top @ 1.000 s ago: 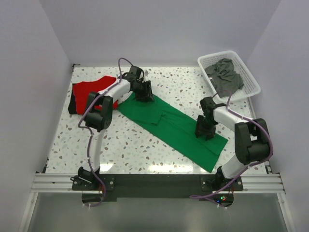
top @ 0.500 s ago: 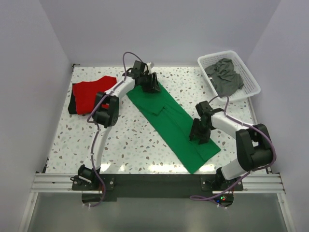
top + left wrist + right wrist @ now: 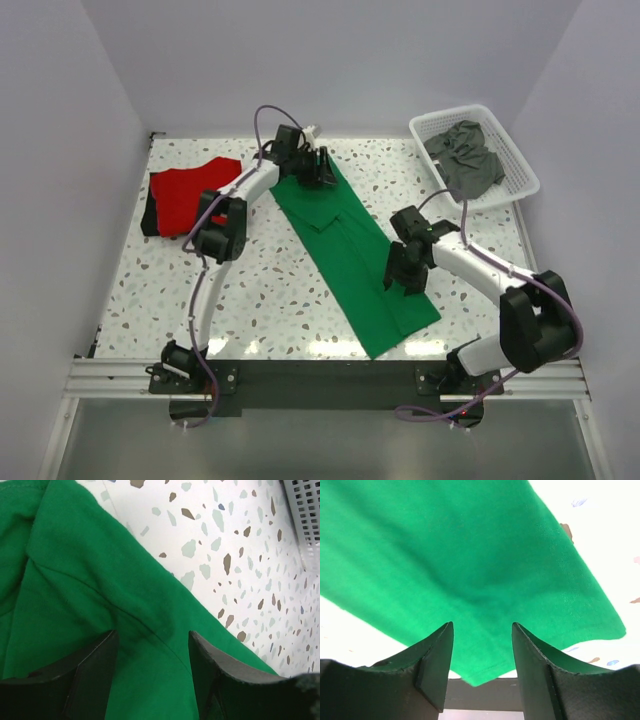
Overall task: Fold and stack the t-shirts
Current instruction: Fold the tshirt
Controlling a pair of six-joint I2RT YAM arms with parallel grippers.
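The bright green t-shirt lies as a long folded strip on the table, running from the far middle to the near edge. My left gripper sits low on its far end, jaws open, with green cloth beneath and between the fingers. My right gripper sits low on the strip's near right part, jaws open over the green cloth. The red t-shirt lies at the far left on a dark grey one. Another dark grey t-shirt lies in the basket.
The white lattice basket stands at the far right corner; its edge shows in the left wrist view. White walls close in the speckled table. The black front rail lies just past the shirt's near corner.
The green strip has swung from a diagonal to a more upright line. My left gripper moved far and right with its far end. My right gripper moved left with the near end.
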